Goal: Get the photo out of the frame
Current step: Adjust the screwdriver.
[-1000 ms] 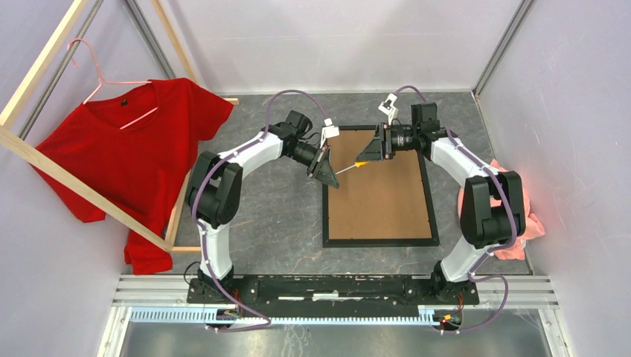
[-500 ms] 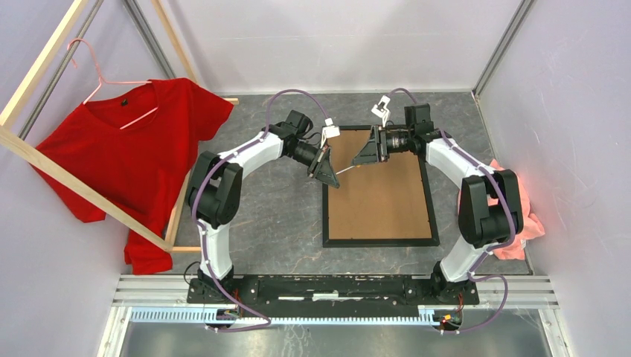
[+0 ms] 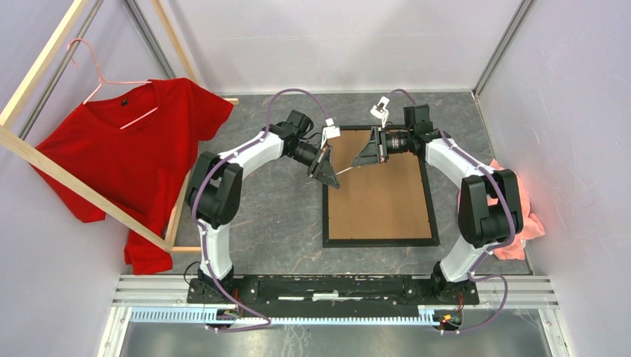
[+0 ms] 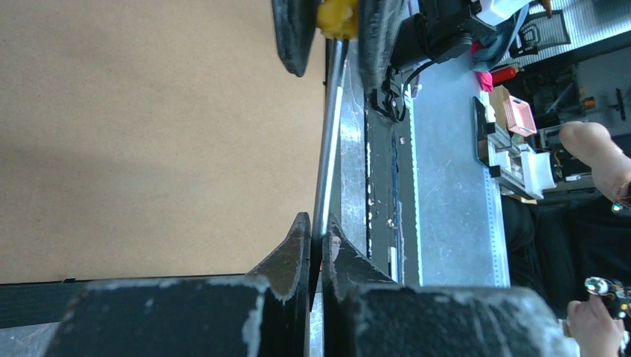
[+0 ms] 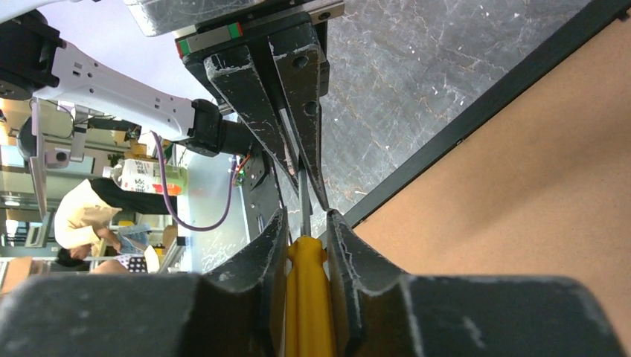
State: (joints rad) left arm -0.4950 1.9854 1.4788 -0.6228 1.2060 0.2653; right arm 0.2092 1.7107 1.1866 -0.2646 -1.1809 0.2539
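Observation:
The frame [image 3: 379, 242] lies face down on the grey table, its brown backing board [image 3: 379, 197] up. The photo is hidden beneath it. Above the frame's far left corner, a screwdriver [image 3: 347, 169] spans between both grippers. My left gripper [image 3: 334, 177] [image 4: 318, 227] is shut on the tip of the metal shaft [image 4: 327, 141]. My right gripper [image 3: 362, 161] [image 5: 306, 219] has its jaws against the yellow handle [image 5: 306, 297], one on each side. The right wrist view shows the frame's black edge [image 5: 476, 119] running diagonally past the left gripper's fingers [image 5: 257, 111].
A red T-shirt [image 3: 138, 160] on a pink hanger hangs from a pale wooden rack [image 3: 45, 160] at the left. A pink cloth [image 3: 521, 216] lies behind the right arm at the right wall. Pale lavender walls close in on three sides.
The right gripper has shifted slightly left along the screwdriver towards its tip, and its jaws have closed in on the yellow handle. The left arm has stayed still.

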